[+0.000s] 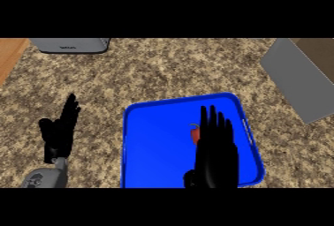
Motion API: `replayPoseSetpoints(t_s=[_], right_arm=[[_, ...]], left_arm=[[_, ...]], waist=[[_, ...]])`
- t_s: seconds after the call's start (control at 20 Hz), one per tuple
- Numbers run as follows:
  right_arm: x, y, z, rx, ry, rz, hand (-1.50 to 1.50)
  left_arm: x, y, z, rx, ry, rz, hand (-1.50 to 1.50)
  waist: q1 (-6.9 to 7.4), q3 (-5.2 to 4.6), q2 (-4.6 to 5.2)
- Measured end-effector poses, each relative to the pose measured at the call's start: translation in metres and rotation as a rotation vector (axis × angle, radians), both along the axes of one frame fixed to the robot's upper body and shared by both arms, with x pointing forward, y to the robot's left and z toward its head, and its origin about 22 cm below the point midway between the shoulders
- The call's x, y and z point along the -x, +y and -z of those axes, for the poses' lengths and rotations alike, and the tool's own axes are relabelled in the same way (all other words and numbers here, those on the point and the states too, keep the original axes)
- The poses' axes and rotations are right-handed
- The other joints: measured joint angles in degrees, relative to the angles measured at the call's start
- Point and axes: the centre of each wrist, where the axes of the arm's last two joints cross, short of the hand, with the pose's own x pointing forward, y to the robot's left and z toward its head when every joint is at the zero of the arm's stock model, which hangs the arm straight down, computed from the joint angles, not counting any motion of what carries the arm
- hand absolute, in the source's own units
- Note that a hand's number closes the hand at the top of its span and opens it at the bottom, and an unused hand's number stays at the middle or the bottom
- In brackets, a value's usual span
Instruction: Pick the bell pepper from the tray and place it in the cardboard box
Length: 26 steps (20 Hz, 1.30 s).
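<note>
A blue tray (157, 145) lies on the speckled counter, right of centre. On it a red bell pepper (194, 132) shows only as a small sliver, mostly hidden behind my right hand (214, 154). That hand hovers over the tray with straight fingers pointing away from me, open, just right of the pepper. My left hand (60, 132) rests open at the left, fingers up, off the tray. At the upper right edge stands the box (300, 77), with a grey flap toward the tray and a brown inside at the corner.
A grey appliance (70, 45) sits at the counter's far left edge. A strip of wooden surface (9, 55) borders the counter at the upper left. Bare counter lies between the tray and the box.
</note>
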Motion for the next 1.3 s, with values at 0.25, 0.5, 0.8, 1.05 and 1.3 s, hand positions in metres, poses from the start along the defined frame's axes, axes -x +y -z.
replayPoseSetpoints(t_s=[0.25, 0.5, 0.8, 1.05, 1.3], right_arm=[[-0.003, 0.006, 0.004, 0.008, 0.02, 0.001, -1.5], [-0.015, 0.01, 0.01, 0.017, 0.029, 0.017, -1.5], [-0.024, 0.01, 0.022, 0.031, 0.063, 0.039, -1.5], [-0.034, 0.007, 0.029, 0.047, 0.082, 0.063, -1.5], [-0.046, 0.003, 0.03, 0.048, 0.1, 0.081, -1.5]], left_arm=[[-0.002, -0.006, -0.004, -0.001, 0.0, 0.002, 0.0], [-0.002, -0.009, -0.002, 0.0, -0.002, 0.0, 0.0], [0.003, -0.012, -0.001, 0.002, 0.0, -0.001, 0.0], [0.0, -0.005, -0.004, 0.003, 0.006, -0.005, 0.0], [0.003, -0.009, 0.001, -0.002, 0.0, -0.004, 0.0]], waist=[[0.03, 0.01, -0.05], [0.16, 0.0, -0.01], [0.16, 0.01, -0.05], [0.05, 0.01, -0.03], [-0.01, 0.01, -0.03]])
